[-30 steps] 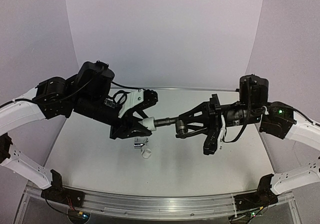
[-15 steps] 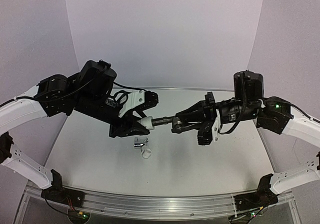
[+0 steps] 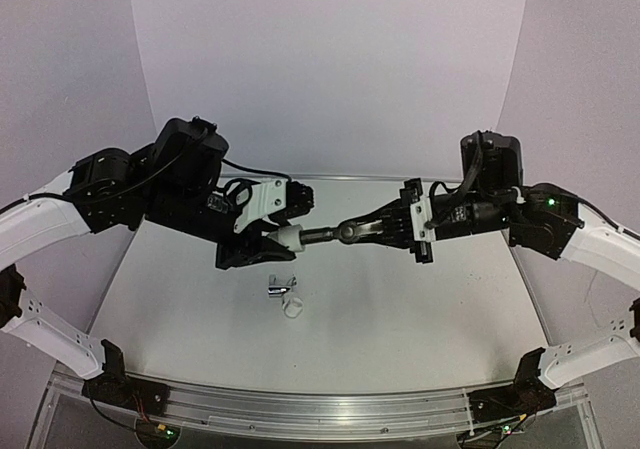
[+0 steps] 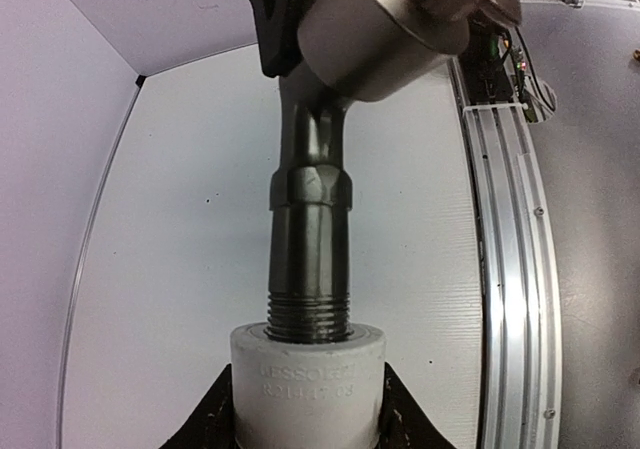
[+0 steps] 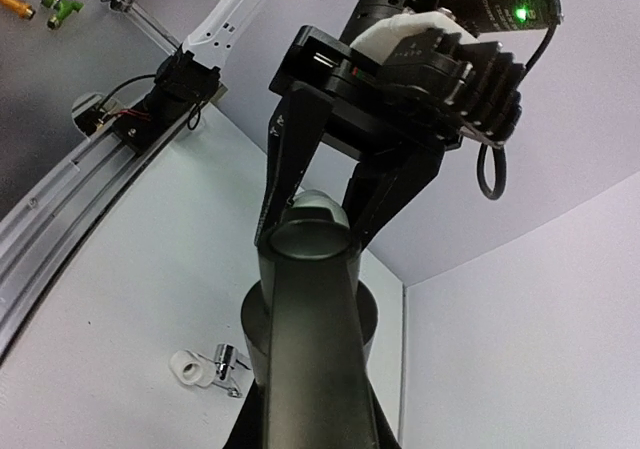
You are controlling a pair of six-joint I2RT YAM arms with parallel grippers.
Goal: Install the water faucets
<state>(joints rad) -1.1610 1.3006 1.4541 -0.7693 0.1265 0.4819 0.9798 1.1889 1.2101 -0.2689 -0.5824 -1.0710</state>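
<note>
My left gripper [image 3: 284,242] is shut on a white plastic fitting [image 3: 290,238], held above the table. The matte black faucet [image 3: 335,233] runs level from it to my right gripper [image 3: 378,230], which is shut on its handle end. In the left wrist view the faucet's threaded stem [image 4: 308,309] sits in the mouth of the fitting [image 4: 308,384], with a few threads showing. In the right wrist view the black faucet [image 5: 310,349] fills the middle and hides my fingers. A chrome faucet [image 3: 279,286] lies on the table below.
A white elbow fitting [image 3: 292,309] lies against the chrome faucet on the white table [image 3: 420,319]; both show in the right wrist view [image 5: 190,369]. An aluminium rail [image 3: 320,409] runs along the near edge. Walls close the back and sides.
My right gripper has rolled about the faucet's axis and risen, turning the black faucet in the white fitting. The left gripper has lifted slightly with the fitting. The chrome faucet has not moved.
</note>
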